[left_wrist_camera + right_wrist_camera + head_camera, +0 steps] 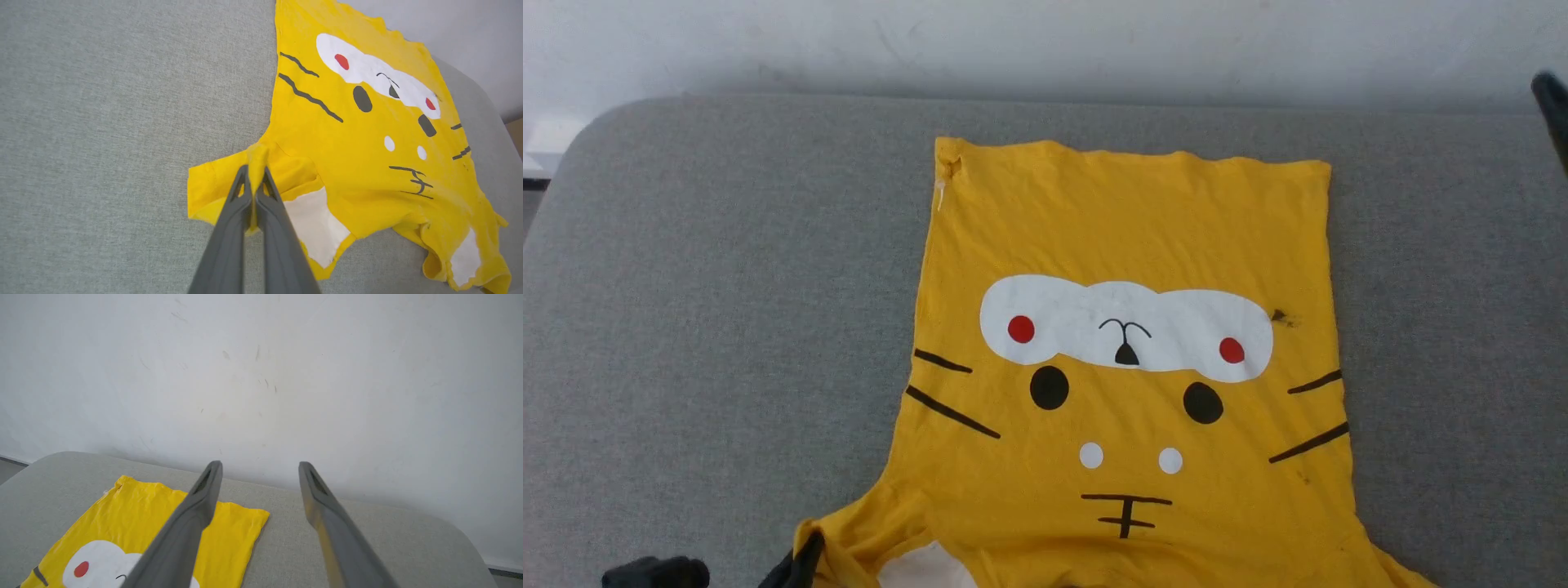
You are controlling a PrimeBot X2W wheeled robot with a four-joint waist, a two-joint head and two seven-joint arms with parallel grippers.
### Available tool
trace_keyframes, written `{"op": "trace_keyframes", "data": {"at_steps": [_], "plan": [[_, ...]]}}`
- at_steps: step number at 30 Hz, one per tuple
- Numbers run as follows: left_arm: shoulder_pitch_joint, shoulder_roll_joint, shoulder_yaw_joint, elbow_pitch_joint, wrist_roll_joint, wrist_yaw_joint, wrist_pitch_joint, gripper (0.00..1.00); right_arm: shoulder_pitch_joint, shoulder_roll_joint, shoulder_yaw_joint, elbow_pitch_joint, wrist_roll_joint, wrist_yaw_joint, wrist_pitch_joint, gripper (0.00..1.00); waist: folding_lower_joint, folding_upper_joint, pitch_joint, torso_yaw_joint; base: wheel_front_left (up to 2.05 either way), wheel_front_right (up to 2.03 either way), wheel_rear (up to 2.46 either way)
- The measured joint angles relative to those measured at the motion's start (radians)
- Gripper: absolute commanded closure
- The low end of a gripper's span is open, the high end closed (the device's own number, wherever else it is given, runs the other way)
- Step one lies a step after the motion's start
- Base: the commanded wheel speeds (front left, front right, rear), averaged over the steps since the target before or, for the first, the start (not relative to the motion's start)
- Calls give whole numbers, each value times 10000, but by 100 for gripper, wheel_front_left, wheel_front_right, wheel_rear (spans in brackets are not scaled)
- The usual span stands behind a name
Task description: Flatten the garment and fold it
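Grey fabric table (727, 327) bearing the garment (1127, 229) — a mustard-yellow T-shirt spread flat, hem toward the wall (1045, 41), printed with a white oval, red dots and thin black stripes. Left gripper (255, 169) pinches a sleeve (208, 183) fold; right gripper (259, 465) — fingers spread, empty — hangs clear of the cloth.

Garment (1127, 245) is lying flat on padded table (727, 327), centre-right of head frame, far edge pointing toward wall (1045, 41) at top. Left gripper (256, 173) is clamping its lower-left edge. Right gripper (260, 469) is hovering at upper-right frame edge, clear of garment.
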Motion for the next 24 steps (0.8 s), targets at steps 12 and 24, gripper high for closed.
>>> {"op": "trace_keyframes", "data": {"at_steps": [12, 24], "plan": [[-1747, -146, -769, -198, 504, -416, -134, 100, -4507, 1074, -320, 5043, -4046, -2, 846, 0, 1, 0, 1962, 779, 0, 0, 0], [-2407, -311, -1047, 257, 514, -688, -351, 100, -4372, 1868, -1870, 6222, -5708, -2, 1898, 0, -1, 0, 3304, 1773, 0, 0, 0]]}}
